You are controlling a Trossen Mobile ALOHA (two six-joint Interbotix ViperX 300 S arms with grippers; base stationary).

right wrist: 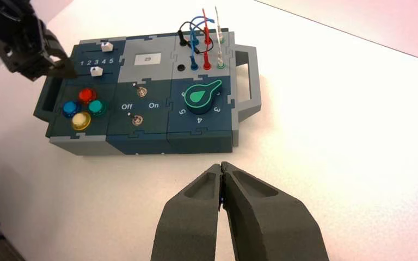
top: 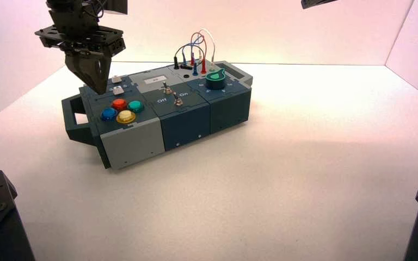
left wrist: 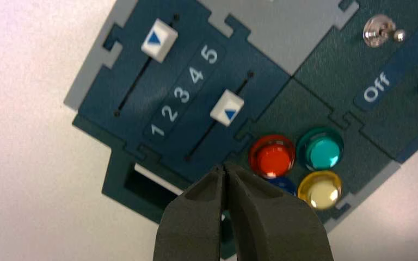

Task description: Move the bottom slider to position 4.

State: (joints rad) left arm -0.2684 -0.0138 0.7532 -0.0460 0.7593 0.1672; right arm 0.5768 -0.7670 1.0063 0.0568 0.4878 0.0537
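Note:
The bottom slider (left wrist: pixel 227 107) is a small white knob with a blue arrow, in the track next to the coloured buttons. It lies beside the stretch between numerals 3 and 4 (left wrist: pixel 196 75). The twin slider (left wrist: pixel 159 39) sits near the 5 end of the other track. My left gripper (left wrist: pixel 224 168) is shut on nothing and hovers just off the 1 end of the bottom track, above the box's handle side (top: pixel 97 87). My right gripper (right wrist: pixel 221 166) is shut and empty, held over the table well in front of the box (right wrist: pixel 141 138).
Red (left wrist: pixel 272 156), teal (left wrist: pixel 320 149), yellow (left wrist: pixel 319 189) and blue (top: pixel 109 113) buttons lie beside the sliders. Two toggle switches (top: pixel 178 100) with Off/On lettering, a green knob (top: pixel 216 79) and looped wires (top: pixel 196 46) fill the remainder of the box.

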